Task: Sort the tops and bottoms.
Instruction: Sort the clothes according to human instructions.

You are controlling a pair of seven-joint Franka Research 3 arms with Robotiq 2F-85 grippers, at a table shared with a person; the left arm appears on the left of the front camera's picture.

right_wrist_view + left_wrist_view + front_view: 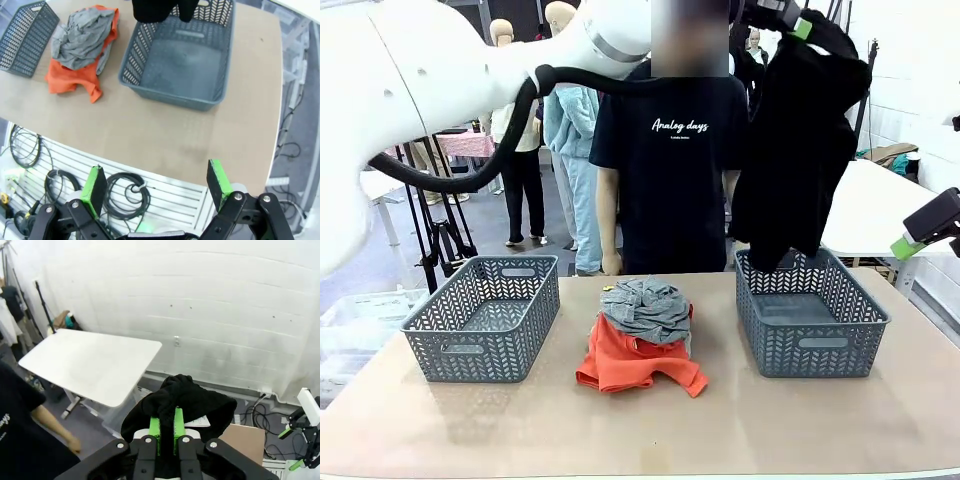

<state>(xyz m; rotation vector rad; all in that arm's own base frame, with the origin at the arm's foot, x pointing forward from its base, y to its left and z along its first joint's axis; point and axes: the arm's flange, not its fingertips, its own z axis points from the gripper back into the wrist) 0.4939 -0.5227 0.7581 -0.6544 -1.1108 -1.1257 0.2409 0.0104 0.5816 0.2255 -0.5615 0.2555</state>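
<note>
Black fabric, long and floppy: the bottoms (795, 140) hang from the left gripper (801, 27), whose jaws are pinched tight on a bunched fold, high over the right basket (820, 345), with the hem at its far rim. Right gripper (157, 182) is spread wide, holding nothing, off to that basket's right. Tops are heaped mid-table between the right basket and the left basket (470, 350), mottled grey piece (645, 305) atop the orange T-shirt (625, 365).
</note>
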